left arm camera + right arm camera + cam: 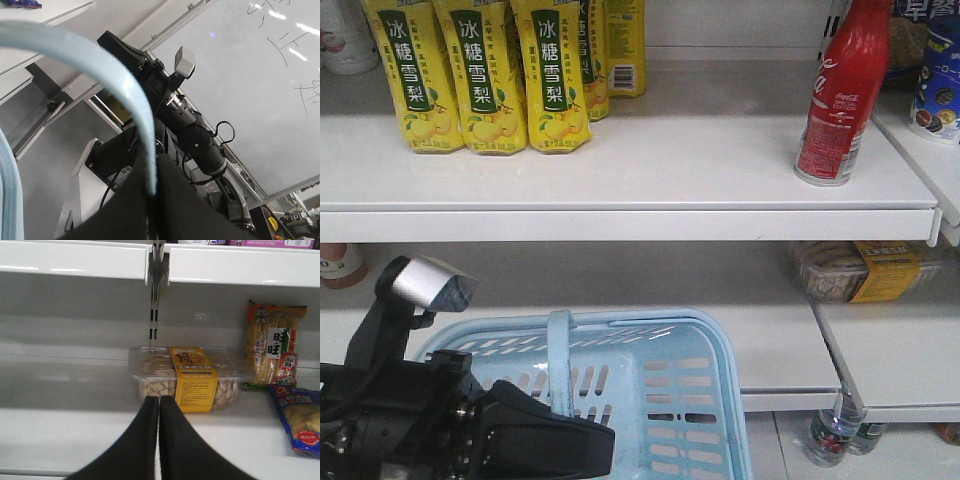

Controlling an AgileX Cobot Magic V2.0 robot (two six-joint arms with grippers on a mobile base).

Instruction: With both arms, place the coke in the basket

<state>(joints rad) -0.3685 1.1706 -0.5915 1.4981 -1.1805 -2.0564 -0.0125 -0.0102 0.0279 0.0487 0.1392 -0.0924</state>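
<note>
Coke (842,95) stands upright at the right end of the upper shelf (620,170) in the front view, with the basket (640,325) lower and well apart.

Left wrist view: left gripper (152,192) clamps the basket's strap handle (100,65), which I judge holds the basket up for loading.

Right wrist view: right gripper (159,402) is closed on nothing, facing a nut tray (187,377); I expect it must rise to shelf height.

Yellow pear-drink bottles (480,80) upright in row, upper bench (620,190), far left. Clear snack box (185,377), yellow label, lower bench (75,430); rice-cracker bag (272,345) just right.
</note>
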